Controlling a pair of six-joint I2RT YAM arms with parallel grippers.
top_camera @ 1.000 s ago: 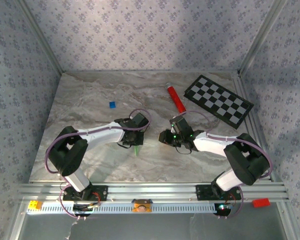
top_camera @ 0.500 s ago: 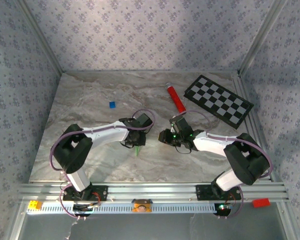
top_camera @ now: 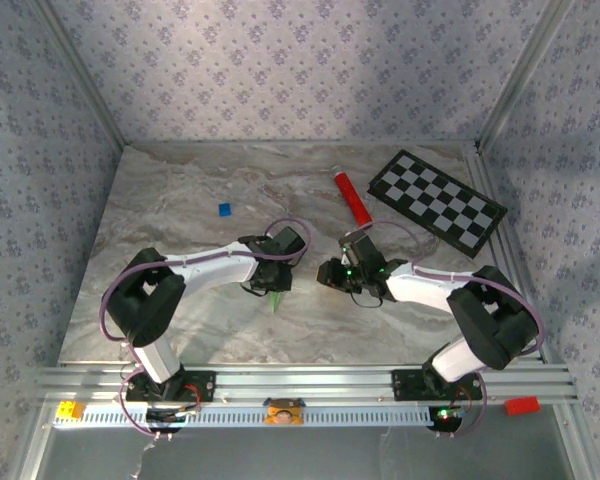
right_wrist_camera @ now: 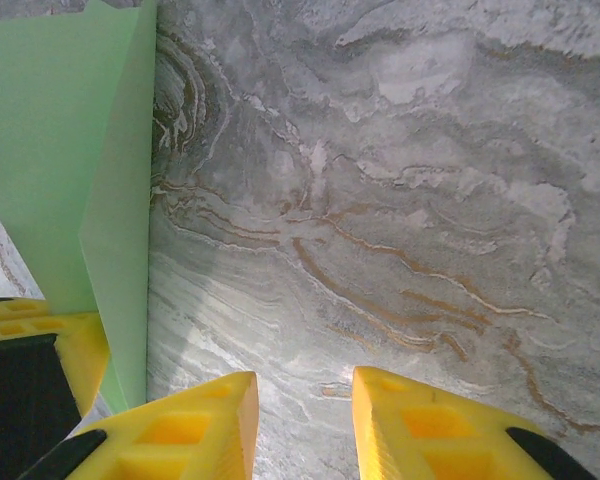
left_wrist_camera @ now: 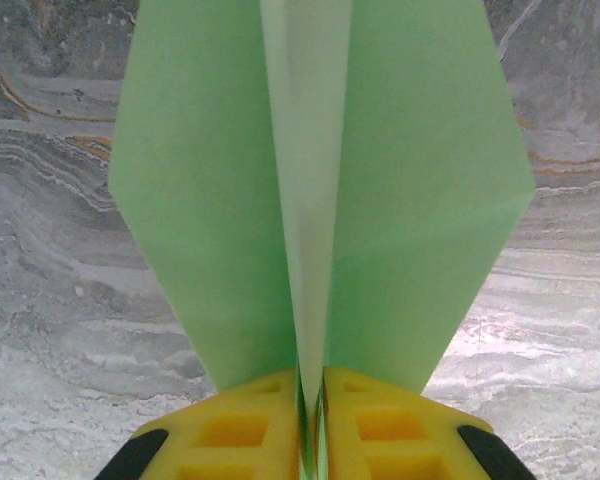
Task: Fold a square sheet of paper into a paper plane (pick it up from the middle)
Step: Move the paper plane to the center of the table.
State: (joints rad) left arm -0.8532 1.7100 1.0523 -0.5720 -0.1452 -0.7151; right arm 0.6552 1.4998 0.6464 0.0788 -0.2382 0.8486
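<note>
Left gripper (left_wrist_camera: 311, 425) first: its yellow fingers (left_wrist_camera: 242, 432) are pressed tight together on the centre crease of the paper plane (left_wrist_camera: 410, 180), with only a sliver of green between the pads. From the left wrist the pale green paper fans out either side of that crease, one wing left and one right, angular at the edges and narrowing towards the pinch. The paler middle strip runs straight up out of frame, and grey veined marble lies behind it.

Over to the top view. A small green point of the plane pokes out just below the left gripper, near the middle of the table (top_camera: 180, 200), towards its near edge (whether that tip touches the marble, I can't tell).

The right gripper (right_wrist_camera: 305, 415) sits just beside it, to the right — jaws parted, a clear gap between the two yellow fingers (right_wrist_camera: 195, 430), and bare marble showing through the gap. Nothing is in its grasp. From the right wrist the green paper stands along the left edge of the picture, apart from those fingers.

Further back on the table — a red tube (top_camera: 353, 198), a black-and-white checkerboard (top_camera: 437, 203) to its right, and a tiny blue square (top_camera: 224, 209) off to the left.
</note>
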